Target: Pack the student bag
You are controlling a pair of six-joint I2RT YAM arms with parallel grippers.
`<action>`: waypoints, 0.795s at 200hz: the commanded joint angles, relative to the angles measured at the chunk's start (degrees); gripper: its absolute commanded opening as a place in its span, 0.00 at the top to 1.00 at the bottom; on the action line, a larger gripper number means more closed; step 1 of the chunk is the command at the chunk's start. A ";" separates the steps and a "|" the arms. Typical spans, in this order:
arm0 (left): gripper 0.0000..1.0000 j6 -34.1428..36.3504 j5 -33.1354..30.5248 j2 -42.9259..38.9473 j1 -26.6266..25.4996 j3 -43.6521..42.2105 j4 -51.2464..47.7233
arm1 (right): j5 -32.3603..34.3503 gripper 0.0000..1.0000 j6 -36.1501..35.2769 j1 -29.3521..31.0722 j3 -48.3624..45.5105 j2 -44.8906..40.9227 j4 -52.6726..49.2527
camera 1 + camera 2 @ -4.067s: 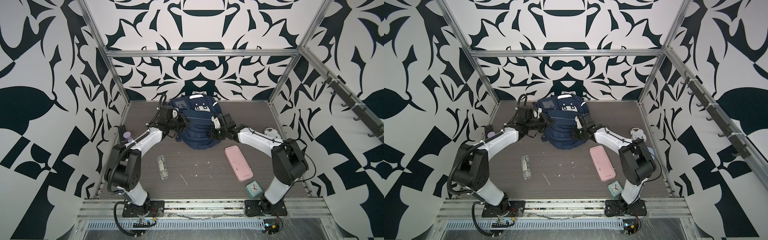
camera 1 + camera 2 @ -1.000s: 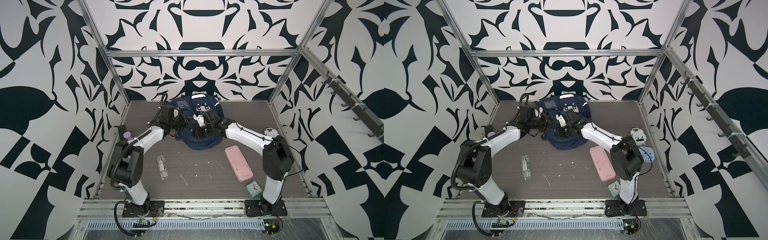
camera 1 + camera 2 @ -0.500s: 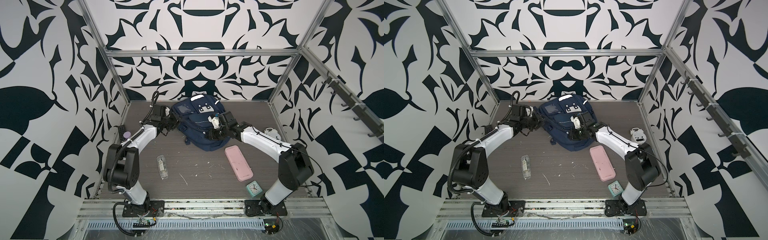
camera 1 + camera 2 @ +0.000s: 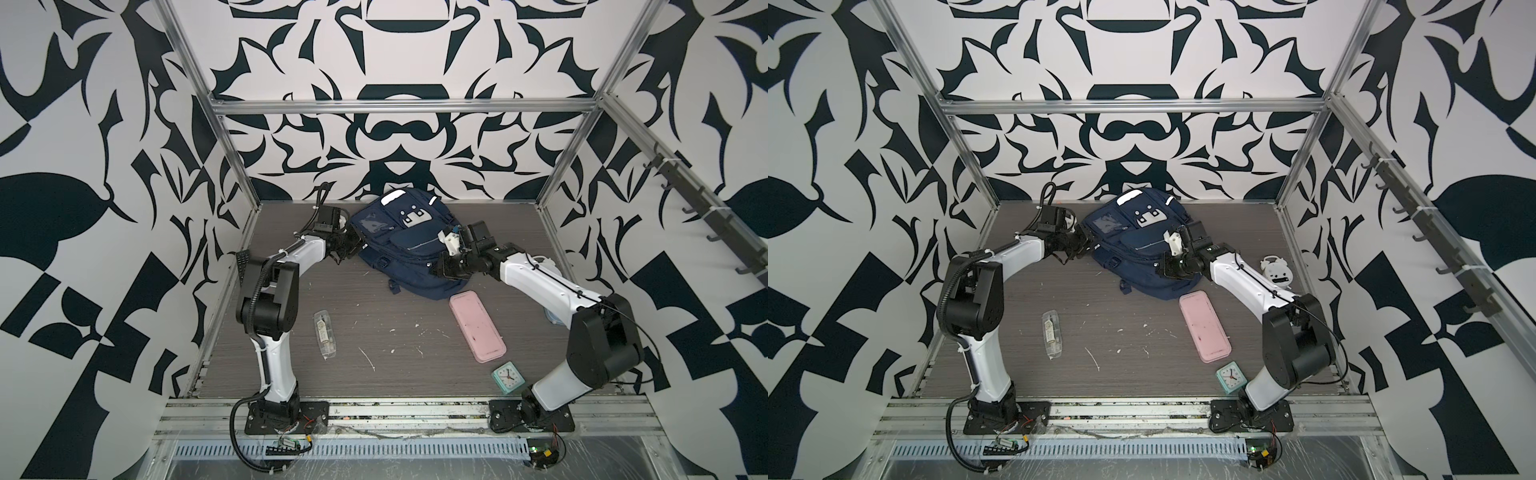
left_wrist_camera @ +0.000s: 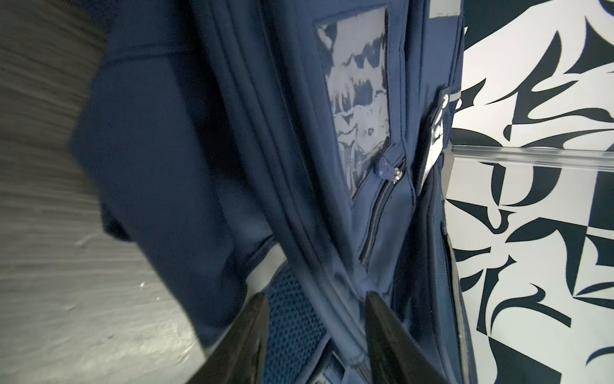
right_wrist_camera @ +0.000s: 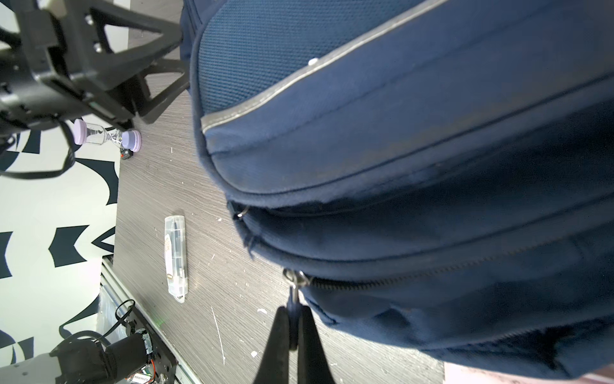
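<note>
Both top views show the student bag (image 4: 409,245) (image 4: 1142,245) lying front face up at the rear centre of the desk (image 4: 386,332), close to the back wall. Its long axis runs from the back wall toward the front, slanted a little to the right. The top end, with its white strip, points at the wall; the bottom end points at the pink case (image 4: 477,328).

Left arm: elbow raised, forearm stretched rearward to the bag's upper left flank. The left pincer (image 4: 352,246) (image 5: 315,332) is at the bag's side. In the left wrist view its fingers (image 5: 247,339) stand apart, with a fold of navy fabric and mesh between them. Whether they press on it cannot be told.

Right arm: forearm low, reaching inward to the bag's lower right flank. The right pincer (image 4: 441,269) (image 6: 291,319) is closed together on the zipper pull (image 6: 294,296) of a zip at the bag's edge.

Elsewhere on the desk: a clear pen case (image 4: 325,340) front left, and a mint clock (image 4: 508,376) front right, well apart from the bag.
</note>
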 commanded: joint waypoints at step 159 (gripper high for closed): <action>1.00 -8.05 3.81 -1.30 -0.15 0.64 8.10 | -0.14 1.00 0.60 9.53 9.09 3.09 -1.67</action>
